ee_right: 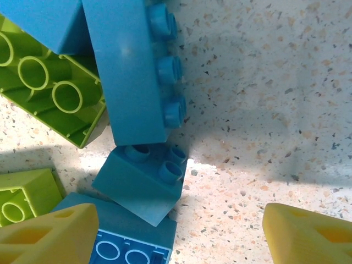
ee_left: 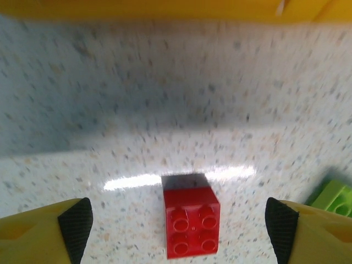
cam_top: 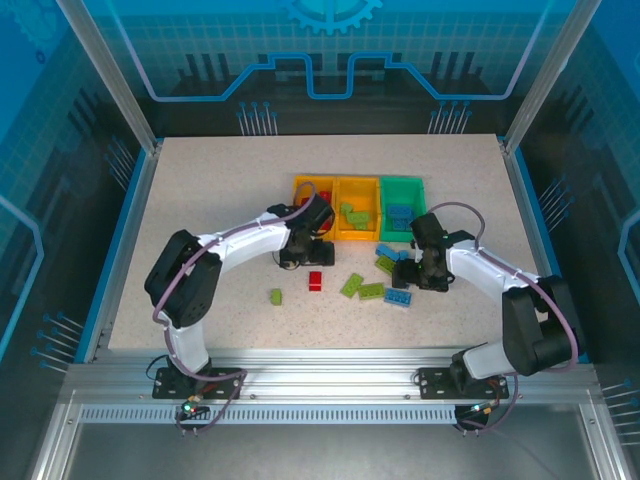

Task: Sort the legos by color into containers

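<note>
Blue legos and lime legos crowd the spread right fingers.

Your pale beige tabletop is flecked all over with dark speckles. The small red square studded plastic brick is glossy. The long blue studded plastic brick is a flat sky shade, and the hollow-backed plastic brick is lime green. The two joined rectangular plastic bins are orange-yellow, and the third rectangular plastic bin is green. Your left gripper has yellow fingers with black pads.
</note>
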`<action>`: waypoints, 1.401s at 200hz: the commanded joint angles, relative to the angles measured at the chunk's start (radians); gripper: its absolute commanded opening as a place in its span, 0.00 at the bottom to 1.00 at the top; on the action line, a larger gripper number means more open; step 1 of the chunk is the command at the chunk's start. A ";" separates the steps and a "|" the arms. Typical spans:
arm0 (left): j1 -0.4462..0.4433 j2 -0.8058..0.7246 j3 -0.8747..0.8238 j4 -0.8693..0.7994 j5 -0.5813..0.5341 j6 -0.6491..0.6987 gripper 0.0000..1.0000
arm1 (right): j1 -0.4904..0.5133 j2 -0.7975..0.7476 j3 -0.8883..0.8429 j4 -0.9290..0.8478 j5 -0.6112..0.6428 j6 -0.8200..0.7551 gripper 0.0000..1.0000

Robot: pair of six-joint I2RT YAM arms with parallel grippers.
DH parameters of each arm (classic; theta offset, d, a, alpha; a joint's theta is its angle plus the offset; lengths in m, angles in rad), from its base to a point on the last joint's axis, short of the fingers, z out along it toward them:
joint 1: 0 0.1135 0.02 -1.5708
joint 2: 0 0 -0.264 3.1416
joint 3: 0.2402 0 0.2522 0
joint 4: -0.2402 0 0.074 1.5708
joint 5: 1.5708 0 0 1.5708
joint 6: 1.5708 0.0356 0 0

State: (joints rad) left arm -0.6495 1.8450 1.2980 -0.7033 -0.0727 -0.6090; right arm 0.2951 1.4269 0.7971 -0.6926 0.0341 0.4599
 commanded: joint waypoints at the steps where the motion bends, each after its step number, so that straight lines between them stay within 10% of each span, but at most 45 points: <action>1: -0.030 -0.035 -0.048 -0.007 0.028 -0.051 0.85 | 0.015 0.010 -0.010 0.004 -0.003 0.027 0.80; 145: -0.083 0.084 -0.045 0.020 0.000 -0.068 0.40 | 0.009 -0.001 -0.002 0.002 -0.005 0.051 0.81; 280: 0.047 0.076 0.328 -0.128 -0.055 0.137 0.30 | 0.009 0.055 0.013 0.070 -0.019 0.115 0.70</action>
State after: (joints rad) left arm -0.6388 1.9049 1.5234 -0.7673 -0.1120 -0.5541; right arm 0.2958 1.4456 0.7975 -0.6403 0.0185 0.5476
